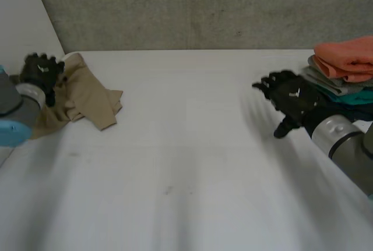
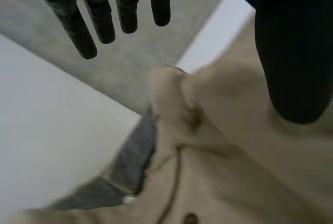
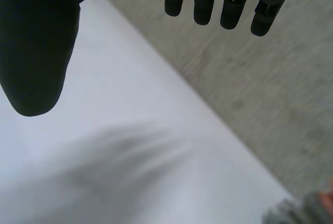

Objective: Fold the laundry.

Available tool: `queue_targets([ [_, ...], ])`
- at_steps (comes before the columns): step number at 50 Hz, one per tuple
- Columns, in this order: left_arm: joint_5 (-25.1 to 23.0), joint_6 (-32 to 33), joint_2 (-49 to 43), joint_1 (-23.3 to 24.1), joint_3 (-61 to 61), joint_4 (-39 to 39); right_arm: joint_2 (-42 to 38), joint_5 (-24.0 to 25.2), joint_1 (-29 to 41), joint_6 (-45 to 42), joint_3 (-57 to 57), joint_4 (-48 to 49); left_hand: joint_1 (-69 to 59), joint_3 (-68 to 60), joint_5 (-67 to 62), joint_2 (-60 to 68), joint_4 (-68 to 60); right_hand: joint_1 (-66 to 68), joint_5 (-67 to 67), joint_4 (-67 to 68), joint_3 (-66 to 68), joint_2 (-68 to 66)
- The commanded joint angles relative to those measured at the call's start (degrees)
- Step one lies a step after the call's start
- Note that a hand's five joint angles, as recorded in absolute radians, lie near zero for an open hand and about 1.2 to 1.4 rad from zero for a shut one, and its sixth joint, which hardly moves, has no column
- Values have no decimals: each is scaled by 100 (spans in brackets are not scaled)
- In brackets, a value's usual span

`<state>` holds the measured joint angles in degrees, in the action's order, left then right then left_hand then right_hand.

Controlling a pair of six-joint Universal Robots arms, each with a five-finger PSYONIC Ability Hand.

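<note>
Head view: a crumpled beige garment (image 1: 87,102) lies at the far left corner of the white table (image 1: 186,163), and a stack of folded laundry (image 1: 344,67) sits at the far right corner.
At left: the left hand (image 1: 42,71) hovers over the part of the garment nearest the table's left edge. Its wrist view shows fingers (image 2: 78,31) straight and held wide of the thumb (image 2: 296,52), gripping nothing.
At right: the right hand (image 1: 289,96) hangs above bare table just beside the stack, its fingers (image 3: 203,0) spread and empty.
Step in hand: apparently fetching the next item, as the beige garment is not yet grasped or laid flat.
Next move: likely calls for the left hand to close on a fold of cloth and draw it toward the table's middle, where both hands can spread it.
Unclear: whether the thumb touches the cloth cannot be told.
</note>
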<state>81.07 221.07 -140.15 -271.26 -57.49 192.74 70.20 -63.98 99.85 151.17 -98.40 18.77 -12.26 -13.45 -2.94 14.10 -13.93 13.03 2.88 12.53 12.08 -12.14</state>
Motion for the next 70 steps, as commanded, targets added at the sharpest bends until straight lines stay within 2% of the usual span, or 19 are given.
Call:
queue_targets([
  [1, -838, 121, -1198, -146, 896, 132, -94, -159, -27, -334, -259, -58, -987, -868, -919, 803, -820, -303, -288, -253, -208, 214],
  [2, -865, 112, -1268, -164, 984, 132, -111, -194, -27, -342, -276, -58, -1422, -1304, -1354, 1239, -1255, -303, -288, -253, -208, 214],
  [6, -857, -55, -1454, -173, 1266, 255, -120, -246, -44, -334, -355, -49, -6492, -6374, -6424, 6309, -6325, -303, -288, -253, -208, 214],
  [7, -822, -177, -1445, -129, 1240, 351, -112, -255, -53, -325, -373, -49, -6771, -6652, -6703, 6587, -6604, -303, -288, -253, -208, 214],
  [10, -751, -362, -1253, -41, 995, 501, -120, -255, -62, -281, -399, -32, -6774, -6655, -6706, 6590, -6607, -303, -288, -253, -208, 214],
  [16, -663, -1144, 627, 398, -454, 1265, -103, -343, -88, -272, -400, 47, -6774, -6655, -6706, 6590, -6607, -303, -288, -253, -208, 214],
  [19, -681, -1644, 1513, 888, -1166, 1476, -76, -431, -97, -255, -391, 56, -6774, -6655, -6706, 6590, -6607, -303, -288, -253, -208, 214],
  [25, -707, -2340, 2667, 2014, -2029, 1521, -15, -659, -97, -246, -391, 56, -6774, -6655, -6706, 6590, -6607, -303, -288, -253, -208, 214],
  [29, -663, -2507, 2678, 2700, -2346, 1512, 73, -782, -106, -246, -391, 56, -6774, -6655, -6706, 6590, -6607, -303, -288, -253, -208, 214],
  [35, -435, -2446, 1668, 3807, -2224, 1381, 82, -800, -97, -237, -400, 56, -6774, -6655, -6706, 6590, -6607, -303, -288, -253, -208, 214],
  [36, -391, -2437, 1527, 3904, -2180, 1319, 82, -800, -89, -237, -400, 56, -6076, -5958, -6008, 5893, -5909, -303, -288, -253, -208, 214],
  [37, -330, -2437, 1378, 4019, -2127, 1249, 82, -800, -88, -237, -400, 56, -4621, -4502, -4553, 4437, -4454, -303, -288, -253, -208, 214],
  [38, -190, -2411, 1185, 4202, -2083, 1057, 73, -809, -88, -237, -400, 56, -2341, -2223, -2273, 2158, -2174, -303, -288, -253, -208, 214],
  [42, 240, -2306, 1165, 4485, -2030, 556, 73, -818, -80, -237, -400, 56, -156, -38, -88, -27, 11, -303, -288, -253, -208, 214],
  [48, 865, -2296, 2122, 4415, -2179, 229, 91, -871, -71, -211, -408, 56, -64, 54, 4, -119, 103, -303, -288, -253, -208, 214],
  [54, 1428, -2270, 3142, 4020, -2811, 185, 301, -888, -44, 263, -400, -49, -48, 71, 20, -136, 120, -303, -288, -253, -208, 214],
  [60, 1490, -2279, 3591, 3651, -3706, 89, 626, -888, -18, 703, -321, -874, -131, -13, -63, -52, 36, -303, -288, -253, -208, 214],
  [63, 1499, -2288, 3644, 3615, -4006, 27, 872, -897, -1, 703, -259, -1392, -148, -30, -80, -35, 19, -303, -288, -253, -208, 214],
  [70, 1429, -2297, 3530, 3572, -4569, 0, 970, -985, 122, 668, -312, -1570, -148, -30, -80, -35, 19, -303, -288, -253, -208, 214],
])
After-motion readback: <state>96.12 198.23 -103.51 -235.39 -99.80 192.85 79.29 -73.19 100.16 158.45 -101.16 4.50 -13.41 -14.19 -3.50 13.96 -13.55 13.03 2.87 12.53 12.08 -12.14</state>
